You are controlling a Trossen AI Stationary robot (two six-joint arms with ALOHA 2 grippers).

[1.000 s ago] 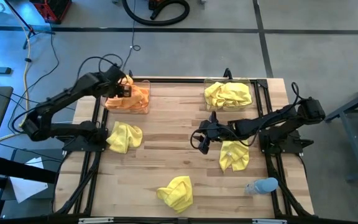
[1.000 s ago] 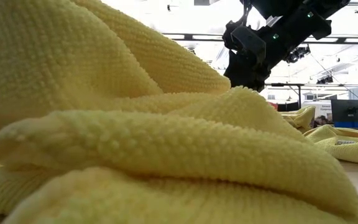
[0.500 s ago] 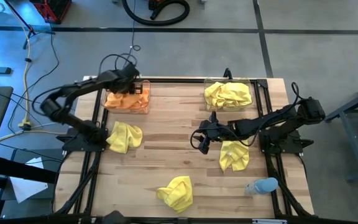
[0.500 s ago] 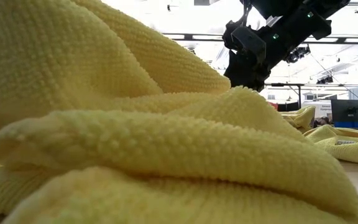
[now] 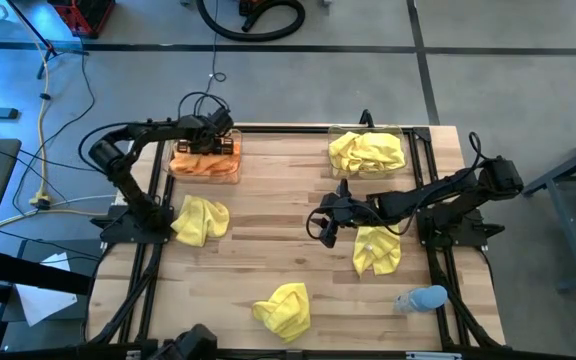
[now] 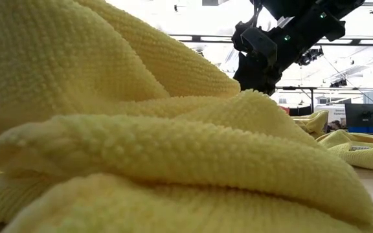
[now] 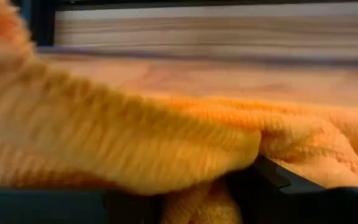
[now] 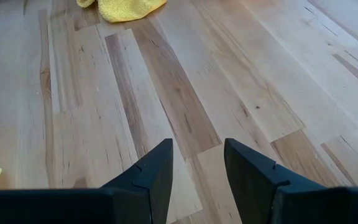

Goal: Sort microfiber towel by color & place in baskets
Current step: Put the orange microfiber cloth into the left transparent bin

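My left gripper (image 5: 218,142) is down in the far-left basket (image 5: 236,172), part open around an orange towel (image 5: 200,162) that fills the left wrist view (image 7: 104,124). The far-right basket (image 5: 406,140) holds yellow towels (image 5: 366,152). Three more yellow towels lie on the table: one at the left (image 5: 200,218), one at the right (image 5: 376,248) and one near the front edge (image 5: 283,308), which fills the low view (image 6: 141,129). My right gripper (image 5: 325,232) hovers open over bare wood at mid-table (image 8: 197,168), holding nothing. My left gripper has a bunched fold of the orange towel (image 7: 197,202) between its two fingers. It comes at the towel steeply from above. Cloth spills over the fingers, so only one fingertip (image 7: 269,180) shows. The towel lies in the basket, slack.
A small pale blue rounded object (image 5: 420,298) lies at the near right corner. Black frame rails run along both table sides. Bare wood lies open between the two baskets and across mid-table.
My left gripper has sunk into the far-left basket, shifted a little toward the table's right, and tipped more steeply downward. The orange towel, which was heaped up under the gripper, has come down with it and lies lower and flatter in the basket.
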